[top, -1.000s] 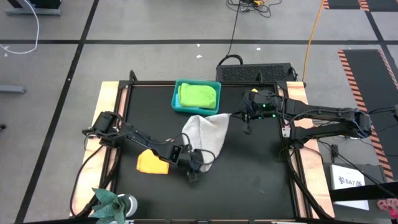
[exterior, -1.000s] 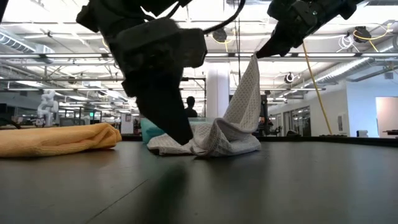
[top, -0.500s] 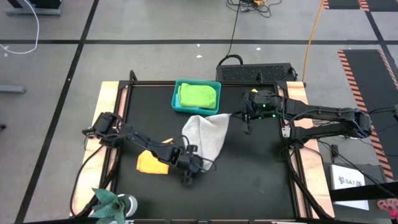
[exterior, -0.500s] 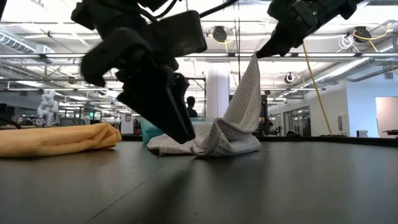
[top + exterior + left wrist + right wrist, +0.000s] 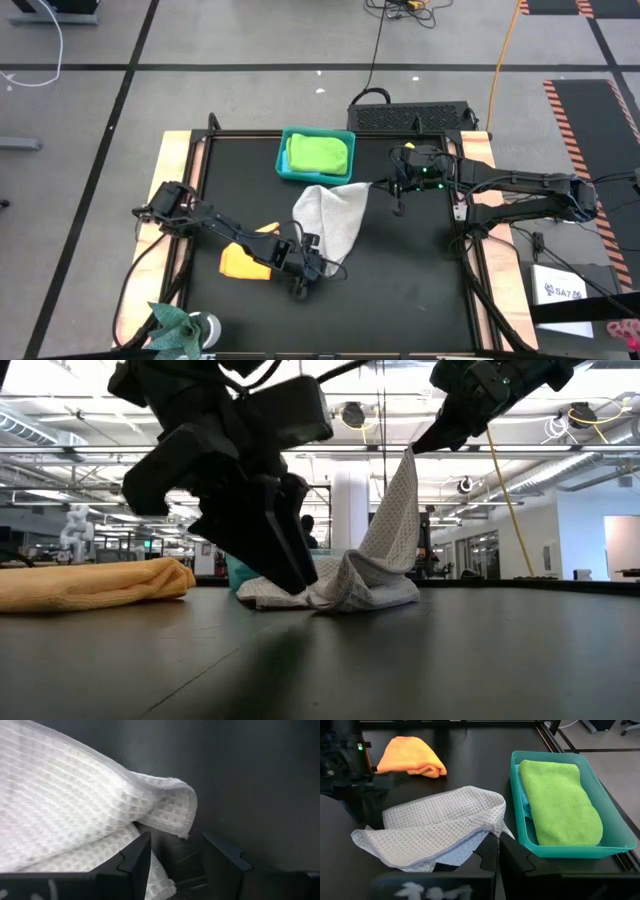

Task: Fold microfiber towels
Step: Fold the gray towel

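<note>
Grey waffle-weave cloth, the light grey towel (image 5: 331, 218), was spread near the middle of the black table (image 5: 420, 270), with one corner lifted clear of the surface by the right gripper (image 5: 374, 186), whose fingers were clenched on that corner at the cloth's 2 o'clock edge. The left gripper (image 5: 325, 268) was set low at the towel's 6 o'clock edge, its fingers parted, with a rolled hem lying just ahead of them in the left wrist view and nothing grasped. An orange-yellow towel (image 5: 244, 260) was bunched at 9 o'clock of the left gripper, partly covered by the arm. At 12 o'clock of the grey cloth, just beside it, stood the teal bin (image 5: 283, 160), holding a folded lime green towel (image 5: 320, 153). Bare table was left from 3 to 6 o'clock.
</note>
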